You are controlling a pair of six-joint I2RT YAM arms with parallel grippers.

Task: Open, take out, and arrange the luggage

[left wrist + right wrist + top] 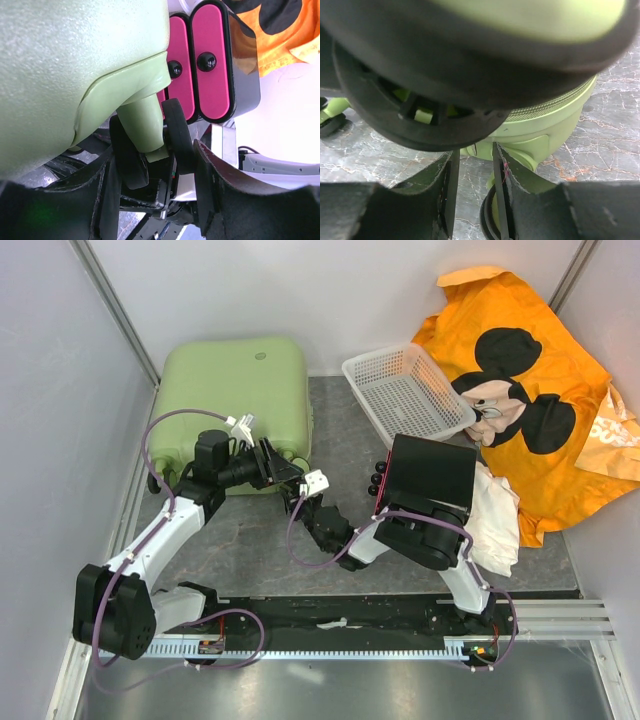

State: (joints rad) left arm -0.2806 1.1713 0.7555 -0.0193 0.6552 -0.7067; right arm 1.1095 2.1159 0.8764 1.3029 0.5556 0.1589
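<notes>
The pale green luggage (235, 405) lies flat and closed at the back left. My left gripper (275, 465) is at its near right corner. In the left wrist view the green shell (65, 65) fills the upper left. A twin black wheel (176, 132) on its green leg sits between my left gripper (155, 150) fingers, which press on both sides of it. My right gripper (297, 502) points at the same corner from below. In the right wrist view another black wheel (410, 115) looms above the right gripper (474, 152). Its jaws stand a narrow gap apart over bare floor, and a small green tab (474, 148) lies just beyond the tips.
A white mesh basket (405, 392) stands at the back centre. A black box (432, 475) with pink drawers (210, 60) is right of my right gripper. An orange cartoon-mouse cloth (530, 390) and a white cloth (495, 520) lie at the right. Grey walls close in on both sides.
</notes>
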